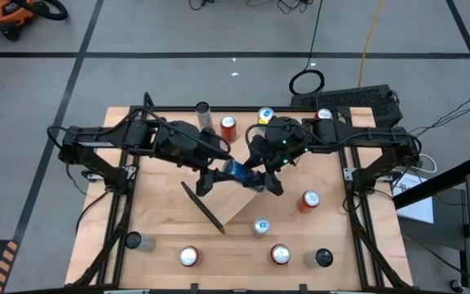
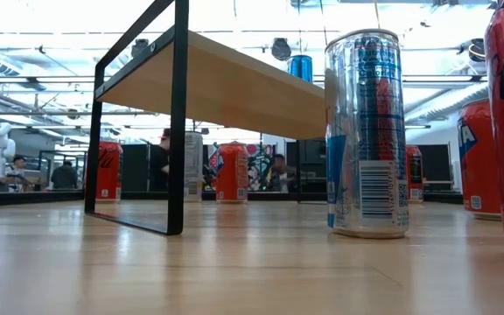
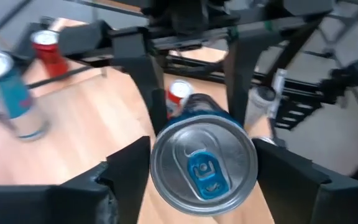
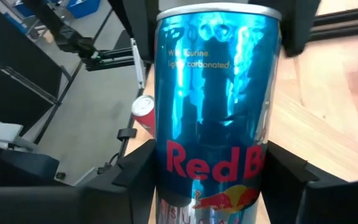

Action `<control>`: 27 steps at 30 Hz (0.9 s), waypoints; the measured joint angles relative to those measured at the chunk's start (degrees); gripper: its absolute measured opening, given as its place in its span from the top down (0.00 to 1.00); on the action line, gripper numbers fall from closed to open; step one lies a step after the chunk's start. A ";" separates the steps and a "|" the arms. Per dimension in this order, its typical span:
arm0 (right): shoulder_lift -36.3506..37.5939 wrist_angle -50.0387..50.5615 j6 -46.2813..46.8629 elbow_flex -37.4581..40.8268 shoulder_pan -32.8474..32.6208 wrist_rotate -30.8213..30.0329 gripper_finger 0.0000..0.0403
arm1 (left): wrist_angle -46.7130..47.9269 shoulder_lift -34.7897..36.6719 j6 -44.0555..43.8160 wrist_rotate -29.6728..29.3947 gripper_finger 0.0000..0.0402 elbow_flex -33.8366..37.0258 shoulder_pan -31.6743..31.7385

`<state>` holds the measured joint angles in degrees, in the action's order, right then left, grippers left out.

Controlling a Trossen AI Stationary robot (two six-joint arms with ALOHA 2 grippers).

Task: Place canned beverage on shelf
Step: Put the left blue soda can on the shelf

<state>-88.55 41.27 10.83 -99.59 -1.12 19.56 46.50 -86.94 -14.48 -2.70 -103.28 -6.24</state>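
Above the middle of the table, both grippers meet at one blue can (image 1: 239, 171), which lies roughly level between them over the shelf (image 1: 233, 200). Right gripper (image 1: 255, 181): its two dark fingers (image 4: 132, 180) stand on either side of the can's body, whose wall fills the right wrist view (image 4: 216, 106); whether the pads press on it cannot be told. Left gripper (image 1: 212, 180): its fingers (image 3: 126, 165) flank the can's silver top with the blue tab (image 3: 204, 168), each close beside the rim; contact cannot be told here either. Shelf: a light-wood board with a black bracket at each short end, set at an angle on the tabletop (image 1: 161, 220); in the low view its board (image 2: 226, 83) stands raised on the black frame, and the blue can's end shows above it (image 2: 301, 66). Around the shelf stand other cans: a silver-and-blue one (image 1: 261, 226) just beside its near corner, an orange one (image 1: 309, 200) toward the right arm, red-topped ones (image 1: 188, 257) along the near edge, and several at the far edge (image 1: 228, 125).
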 joint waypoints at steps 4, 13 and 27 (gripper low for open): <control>0.83 1.57 -0.24 -0.23 1.45 0.13 0.50 | -0.19 0.00 -2.97 -4.57 0.21 0.00 0.04; 6.35 7.10 -1.11 -0.43 6.13 0.10 0.51 | -2.66 2.09 -8.43 -10.98 0.08 -0.07 0.42; 19.28 16.27 6.58 -0.49 9.78 -26.33 0.51 | -2.47 3.59 -12.29 -18.26 0.08 -0.07 0.67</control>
<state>-69.27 57.54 17.40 -100.08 8.67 -6.78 44.03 -83.34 -26.77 -20.96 -103.35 -5.56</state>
